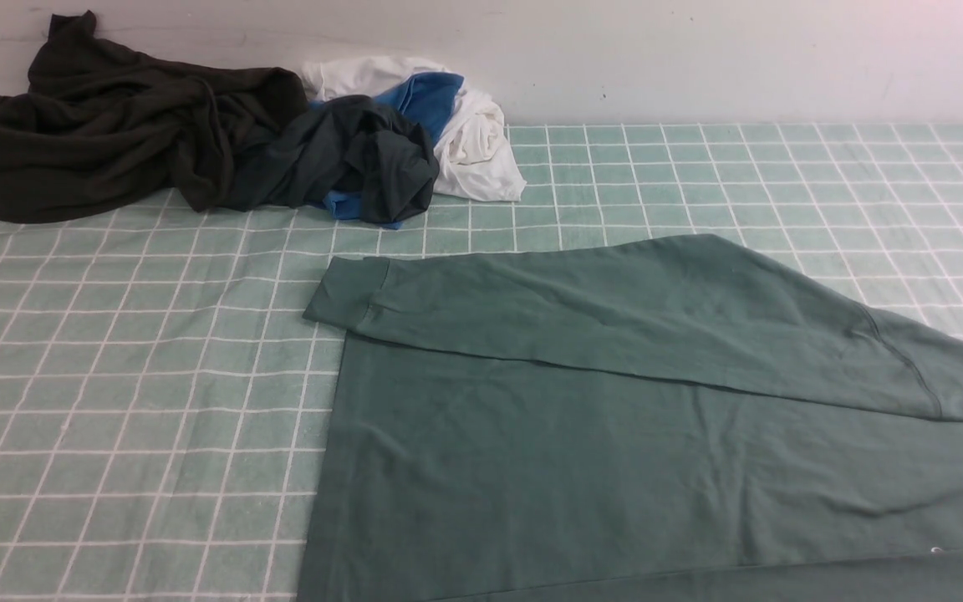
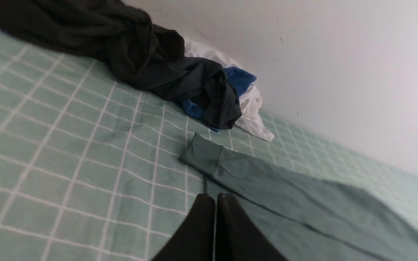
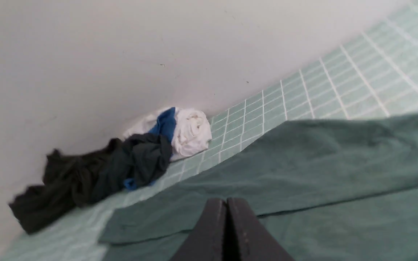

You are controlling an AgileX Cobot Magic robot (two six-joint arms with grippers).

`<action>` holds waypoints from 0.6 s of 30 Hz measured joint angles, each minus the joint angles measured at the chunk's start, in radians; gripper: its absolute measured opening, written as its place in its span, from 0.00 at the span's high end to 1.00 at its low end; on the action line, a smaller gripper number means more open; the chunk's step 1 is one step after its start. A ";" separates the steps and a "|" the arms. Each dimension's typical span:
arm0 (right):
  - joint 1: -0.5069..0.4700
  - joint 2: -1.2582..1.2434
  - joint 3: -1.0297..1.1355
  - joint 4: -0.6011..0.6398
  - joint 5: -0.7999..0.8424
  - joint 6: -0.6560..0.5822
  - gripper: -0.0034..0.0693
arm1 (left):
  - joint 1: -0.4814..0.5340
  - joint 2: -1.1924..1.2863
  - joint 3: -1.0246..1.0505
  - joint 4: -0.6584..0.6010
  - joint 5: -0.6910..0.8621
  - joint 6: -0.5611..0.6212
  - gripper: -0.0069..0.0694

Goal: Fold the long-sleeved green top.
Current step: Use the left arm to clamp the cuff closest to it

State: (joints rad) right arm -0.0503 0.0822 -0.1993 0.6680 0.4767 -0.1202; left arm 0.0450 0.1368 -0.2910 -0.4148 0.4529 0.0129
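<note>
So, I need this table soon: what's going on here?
A two-armed robot is folding a sage-green long-sleeved knit top laid flat on the green checked tablecloth. One sleeve lies folded across the body, its ribbed cuff toward the robot's left. The left gripper and right gripper are held up near the robot's side, pointing almost level, jaws shut, holding nothing. Crumpled dark, blue and white clothes sit by the wall.

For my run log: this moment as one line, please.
green long-sleeved top: flat, one sleeve across body | left gripper: shut, empty | right gripper: shut, empty | clothes pile: far left, apart
</note>
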 joint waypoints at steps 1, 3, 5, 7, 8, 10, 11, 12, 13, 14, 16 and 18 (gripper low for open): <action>0.001 0.059 -0.048 -0.057 0.037 -0.023 0.97 | 0.000 0.076 -0.055 0.019 0.044 0.053 0.91; 0.010 0.193 -0.143 -0.171 0.124 -0.051 0.97 | 0.000 0.231 -0.162 0.058 0.146 0.143 0.91; 0.025 0.303 -0.233 -0.266 0.212 -0.077 0.97 | 0.000 0.406 -0.298 0.103 0.275 0.229 0.91; 0.042 0.420 -0.318 -0.340 0.299 -0.098 0.97 | -0.005 0.533 -0.407 0.131 0.390 0.294 0.91; 0.059 0.480 -0.371 -0.376 0.357 -0.105 0.97 | -0.017 0.604 -0.472 0.143 0.457 0.326 0.91; 0.109 0.580 -0.460 -0.416 0.478 -0.108 0.97 | -0.070 0.718 -0.573 0.159 0.556 0.360 0.91; 0.148 0.649 -0.501 -0.430 0.552 -0.110 0.97 | -0.119 0.796 -0.633 0.166 0.606 0.372 0.91; 0.156 0.649 -0.506 -0.431 0.565 -0.111 0.97 | -0.128 0.796 -0.633 0.166 0.613 0.374 0.91; 0.218 0.725 -0.543 -0.436 0.662 -0.111 0.97 | -0.209 0.885 -0.682 0.176 0.663 0.383 0.91; 0.258 0.762 -0.551 -0.438 0.705 -0.114 0.97 | -0.263 0.922 -0.692 0.188 0.676 0.383 0.91; 0.336 0.813 -0.554 -0.447 0.745 -0.117 0.97 | -0.376 1.015 -0.696 0.224 0.692 0.385 0.91; 0.393 0.841 -0.548 -0.461 0.753 -0.119 0.97 | -0.476 1.101 -0.681 0.264 0.697 0.386 0.91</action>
State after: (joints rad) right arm 0.3430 0.9228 -0.7476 0.2066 1.2301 -0.2387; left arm -0.4310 1.2375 -0.9724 -0.1504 1.1500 0.3985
